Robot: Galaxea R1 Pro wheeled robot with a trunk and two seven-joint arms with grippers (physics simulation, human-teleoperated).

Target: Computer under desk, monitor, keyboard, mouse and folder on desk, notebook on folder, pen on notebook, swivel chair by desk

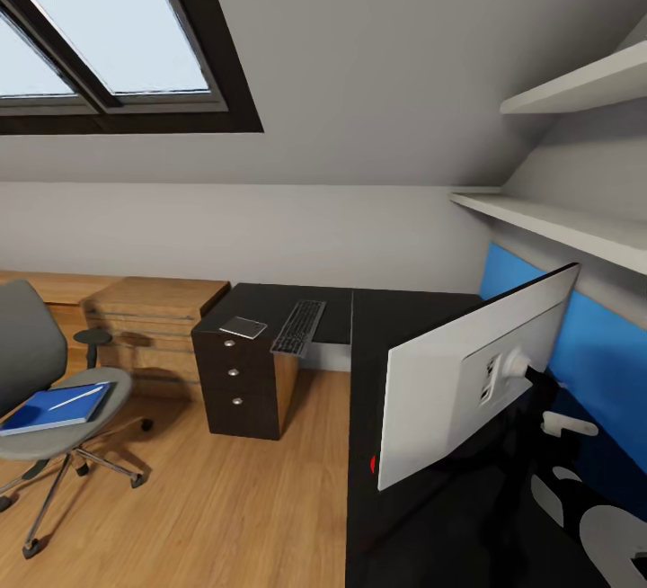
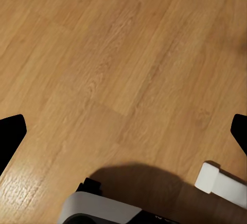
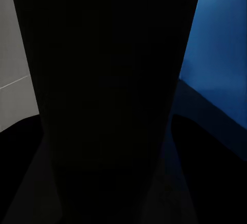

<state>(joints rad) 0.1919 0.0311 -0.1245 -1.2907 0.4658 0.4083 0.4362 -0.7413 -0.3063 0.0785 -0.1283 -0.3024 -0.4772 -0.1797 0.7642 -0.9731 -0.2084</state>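
On the black bench [image 1: 395, 336], the monitor [image 1: 467, 372] stands near its front edge, pale back toward the camera, blue back panel [image 1: 584, 354] behind it. Keyboard [image 1: 299, 327] lies on the bench's far wing, overhanging the front edge; notebook [image 1: 243, 327] just beside it, above the drawer unit [image 1: 238, 386]. Swivel chair [image 1: 40, 390] well apart on the wood floor [image 1: 225, 498], carrying the folder [image 1: 56, 406] with the pen [image 1: 75, 398] on top. Left claw [image 2: 123, 131]: fingers wide apart over floor. Right claw: state cannot be told.

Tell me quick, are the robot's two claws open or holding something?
Left gripper: open, holding nothing.
Right gripper: cannot be told; its view is too dark.
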